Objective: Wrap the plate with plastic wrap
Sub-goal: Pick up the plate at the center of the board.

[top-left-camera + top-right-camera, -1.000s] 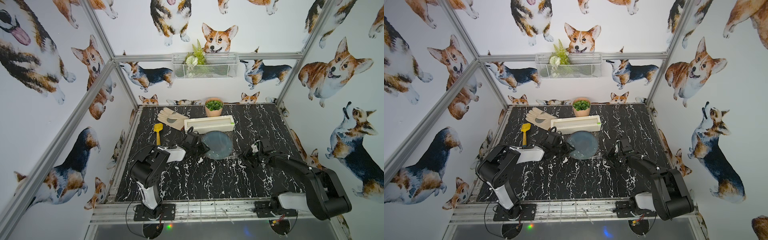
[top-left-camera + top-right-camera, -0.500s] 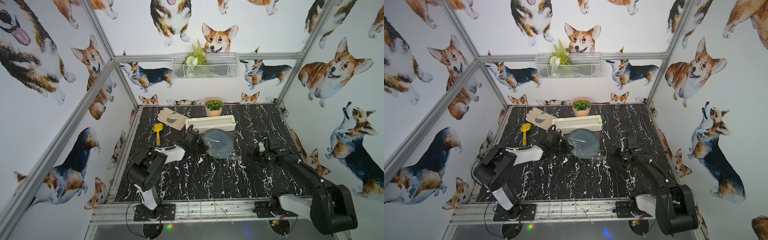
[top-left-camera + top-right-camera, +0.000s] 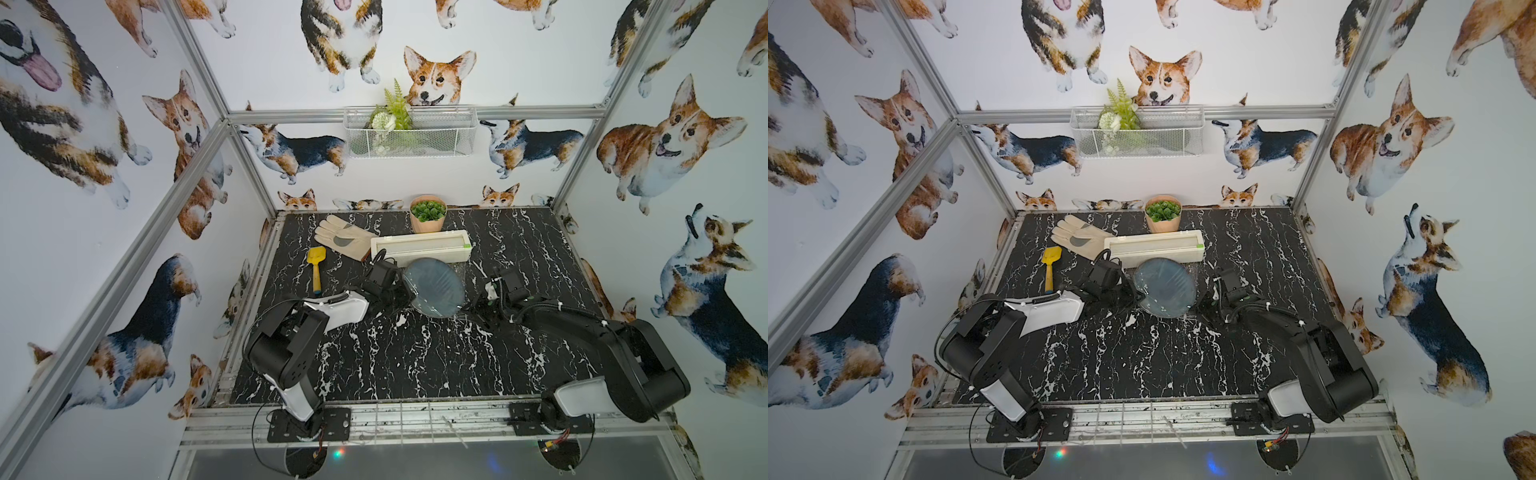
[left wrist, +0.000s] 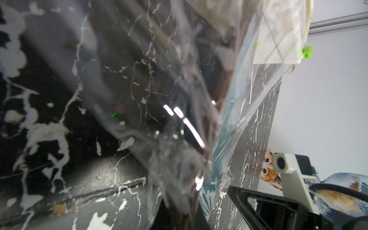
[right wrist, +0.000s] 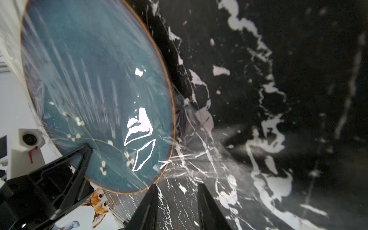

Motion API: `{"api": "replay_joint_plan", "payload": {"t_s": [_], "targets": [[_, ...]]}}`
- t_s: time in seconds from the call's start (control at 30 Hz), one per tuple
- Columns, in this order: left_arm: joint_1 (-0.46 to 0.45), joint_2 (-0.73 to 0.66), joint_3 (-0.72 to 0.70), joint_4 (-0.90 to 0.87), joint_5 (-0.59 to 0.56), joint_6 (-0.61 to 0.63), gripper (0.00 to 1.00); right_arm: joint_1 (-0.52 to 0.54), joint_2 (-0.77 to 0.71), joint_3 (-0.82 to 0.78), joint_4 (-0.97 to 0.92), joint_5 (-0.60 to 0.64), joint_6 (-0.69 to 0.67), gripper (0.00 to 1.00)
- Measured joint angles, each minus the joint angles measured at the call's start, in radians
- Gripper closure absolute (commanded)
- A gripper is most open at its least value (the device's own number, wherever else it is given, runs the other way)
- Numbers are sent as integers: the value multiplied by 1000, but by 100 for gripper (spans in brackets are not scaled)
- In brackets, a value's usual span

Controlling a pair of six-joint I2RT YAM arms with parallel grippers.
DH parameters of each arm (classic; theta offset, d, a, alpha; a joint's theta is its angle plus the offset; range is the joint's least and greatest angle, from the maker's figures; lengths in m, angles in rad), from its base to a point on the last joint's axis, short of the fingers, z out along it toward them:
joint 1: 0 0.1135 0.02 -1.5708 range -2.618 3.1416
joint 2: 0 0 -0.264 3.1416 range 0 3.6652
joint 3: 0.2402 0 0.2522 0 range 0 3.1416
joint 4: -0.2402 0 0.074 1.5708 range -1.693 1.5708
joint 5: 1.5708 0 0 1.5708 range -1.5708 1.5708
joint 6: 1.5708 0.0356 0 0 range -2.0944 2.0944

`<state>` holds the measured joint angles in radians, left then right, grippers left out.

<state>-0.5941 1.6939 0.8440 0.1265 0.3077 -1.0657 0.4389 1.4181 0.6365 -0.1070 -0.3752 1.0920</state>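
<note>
Left gripper (image 3: 403, 291) is clamped on the plate (image 3: 434, 286) rim, holding it tilted above the table (image 3: 415, 361), with wrap (image 5: 191, 123) stretched over it. Right gripper (image 5: 177, 192) sits open just beside the opposite rim. The box (image 3: 419, 246) is right behind the plate, then scoop (image 3: 316, 266), glove (image 3: 340, 237) and pot (image 3: 427, 217).

Bright, even light, glare on plastic wrap (image 5: 103, 95)

A round blue-grey glazed plate (image 3: 434, 286), sheathed in glossy transparent plastic wrap (image 3: 448, 309), is tilting steeply over the black white-veined tabletop (image 3: 415, 361). The left gripper (image 3: 405, 291) is clamping its edge, and the right gripper (image 3: 473, 306) is hovering just beside it.
</note>
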Motion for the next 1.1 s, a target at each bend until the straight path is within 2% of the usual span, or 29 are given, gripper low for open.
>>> {"api": "replay_joint_plan", "payload": {"t_s": [0.47,0.8,0.93,1.1], "targets": [[0,-21,-18,1,8,-21,97,18,152,15,166,32,91,65],[6,-22,-79,110,1,-105,97,26,239,-59,539,22,223,65],[8,-24,-95,140,-13,-135,97,28,285,-90,706,25,269,60],[7,-63,-110,136,-21,-139,97,38,288,-93,760,15,289,48]]}}
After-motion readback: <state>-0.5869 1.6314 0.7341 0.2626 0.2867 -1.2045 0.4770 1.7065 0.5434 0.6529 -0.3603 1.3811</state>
